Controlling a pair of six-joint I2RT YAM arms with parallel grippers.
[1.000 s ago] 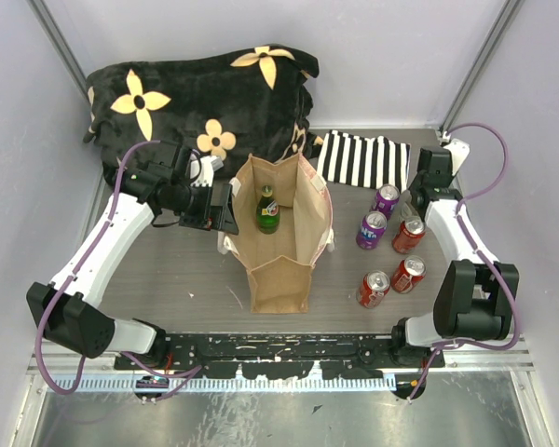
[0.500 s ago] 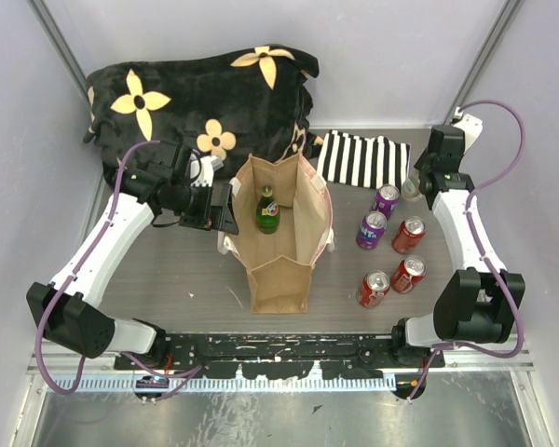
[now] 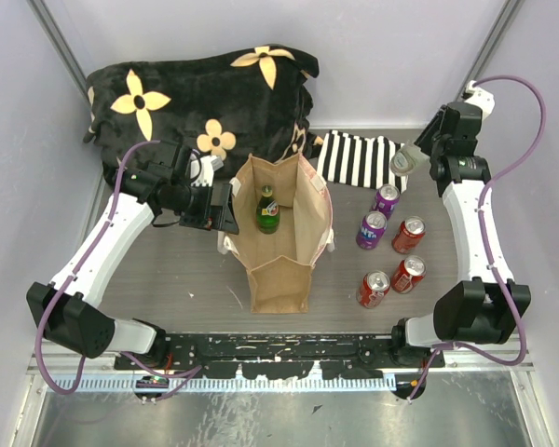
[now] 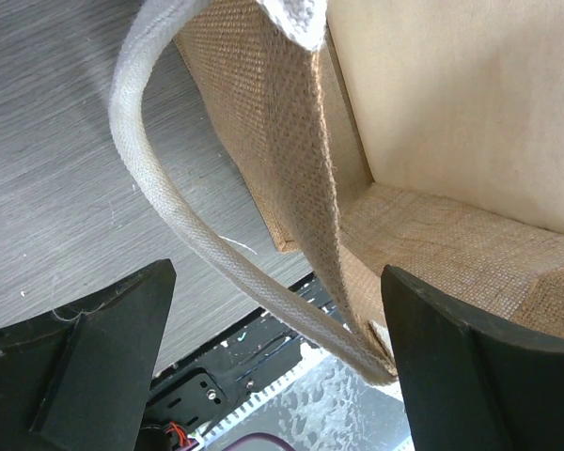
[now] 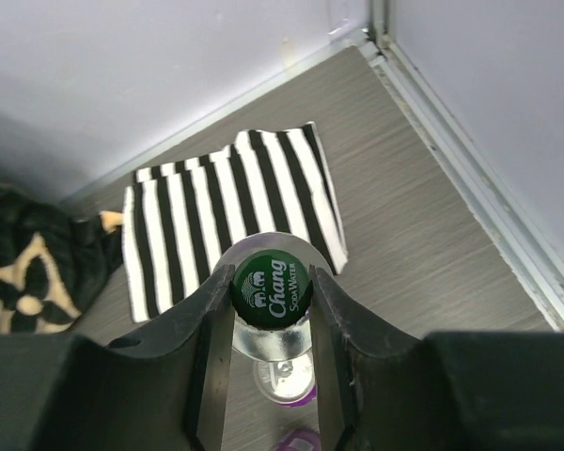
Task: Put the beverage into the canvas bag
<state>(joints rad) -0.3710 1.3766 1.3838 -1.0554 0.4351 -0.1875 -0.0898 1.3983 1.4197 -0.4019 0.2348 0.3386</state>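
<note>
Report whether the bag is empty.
Not empty: a green bottle stands inside the bag; the right gripper holds a soda bottle outside it.

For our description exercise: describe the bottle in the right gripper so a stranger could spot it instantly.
Find the striped cloth at the table's back edge. By it the right gripper clamps a clear bottle; unlike the red cans and purple cans nearby, it wears a green Chang cap.
</note>
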